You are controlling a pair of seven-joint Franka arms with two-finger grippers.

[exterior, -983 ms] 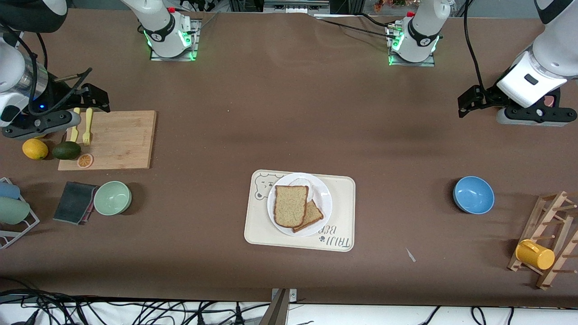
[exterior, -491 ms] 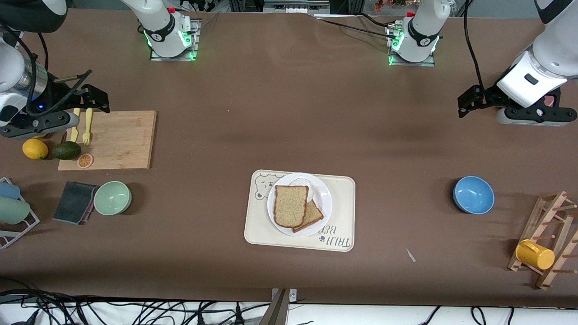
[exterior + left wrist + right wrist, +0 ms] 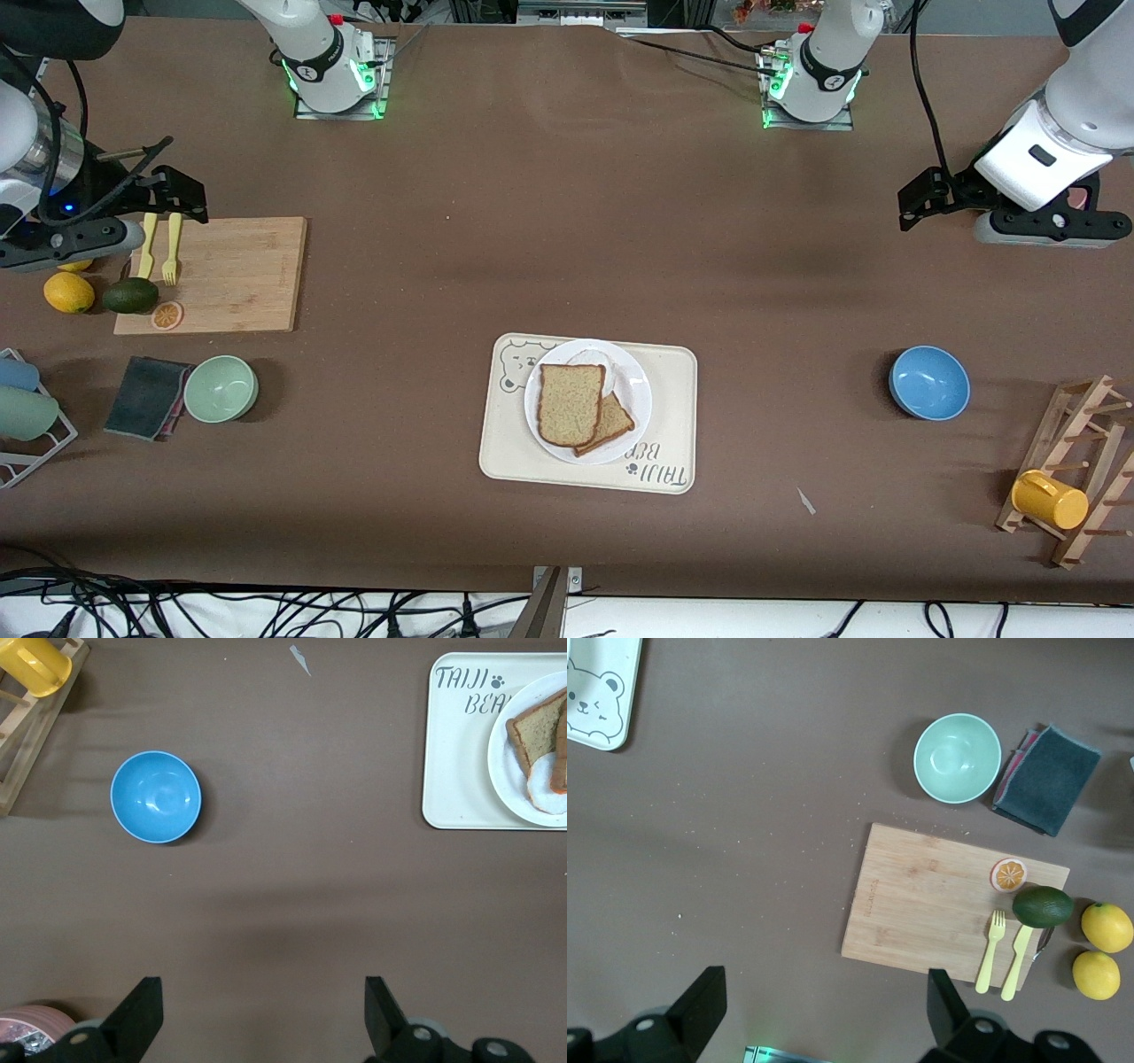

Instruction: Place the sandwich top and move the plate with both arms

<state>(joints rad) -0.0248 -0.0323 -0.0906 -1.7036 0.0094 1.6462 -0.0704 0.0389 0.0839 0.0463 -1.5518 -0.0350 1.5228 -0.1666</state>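
The sandwich top [image 3: 570, 403], a tan slice with a brown crust, lies on the white plate [image 3: 638, 399], overlapping a smaller slice [image 3: 618, 423] and a fried egg [image 3: 605, 361]. The plate stands on a cream bear tray [image 3: 675, 381] at mid-table. My left gripper [image 3: 1044, 232] hangs open and empty over bare table at the left arm's end; in the left wrist view, the left gripper [image 3: 263, 1010] shows wide-apart jaws. My right gripper [image 3: 64, 241] hovers open and empty beside the cutting board [image 3: 230, 275]; the right gripper [image 3: 824, 1005] holds nothing.
A blue bowl [image 3: 928, 382] and a wooden rack with a yellow mug [image 3: 1050, 500] sit toward the left arm's end. Toward the right arm's end are a green bowl [image 3: 221, 388], dark cloth [image 3: 146, 397], avocado [image 3: 130, 295], lemon [image 3: 68, 292] and yellow cutlery [image 3: 159, 248].
The right gripper has drifted a little toward the right arm's end of the table. The left arm, plate and bread have not moved.
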